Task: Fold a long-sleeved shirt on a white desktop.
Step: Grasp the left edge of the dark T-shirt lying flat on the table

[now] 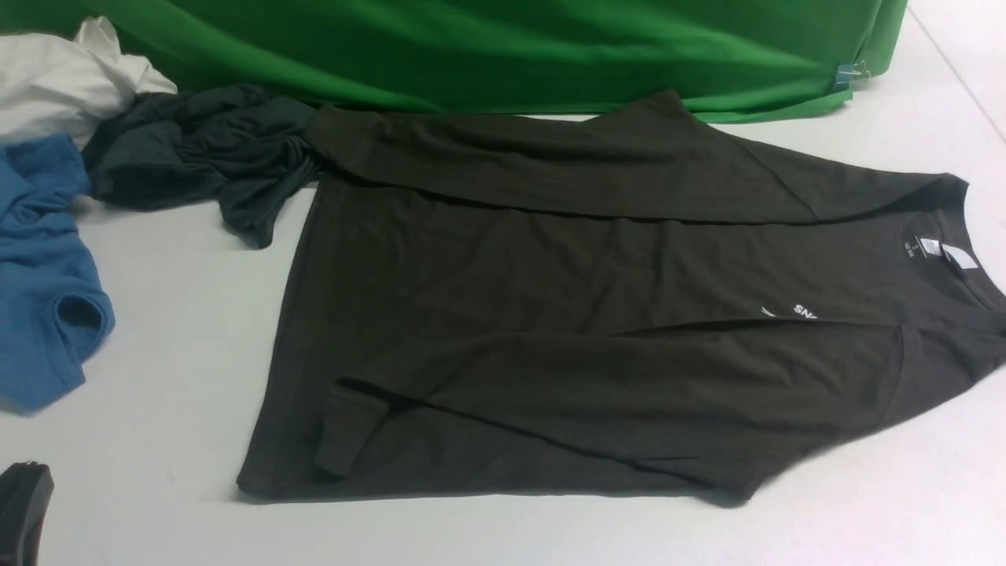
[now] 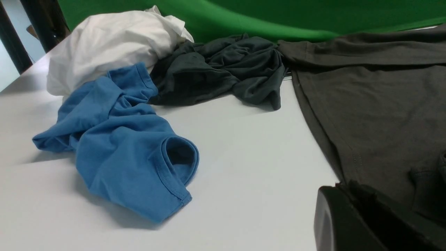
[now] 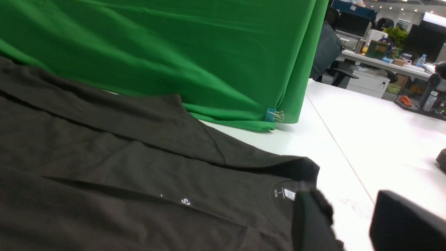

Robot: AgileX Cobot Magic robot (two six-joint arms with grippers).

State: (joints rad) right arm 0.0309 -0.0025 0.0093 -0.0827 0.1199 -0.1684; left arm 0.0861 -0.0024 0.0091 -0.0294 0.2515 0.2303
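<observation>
The long-sleeved shirt [image 1: 597, 314] lies flat on the white desktop [image 1: 157, 330], with its neck and white labels to the right and its hem to the left. Both sleeves are folded across the body, and the near cuff rests close to the hem. My left gripper [image 2: 343, 190] is shut and empty, held well above the table's front left [image 1: 23, 511], just off the shirt's [image 2: 376, 104] hem corner. My right gripper [image 3: 348, 212] shows only in its wrist view. It stands open beside the collar of the shirt [image 3: 104, 157], with bare table between its fingers.
A blue T-shirt [image 1: 39, 275], a crumpled blackish-teal garment [image 1: 196, 157] and a white garment [image 1: 63, 79] are piled at the far left. A green cloth [image 1: 511, 47] hangs along the back edge, held by a blue clip [image 3: 273, 115].
</observation>
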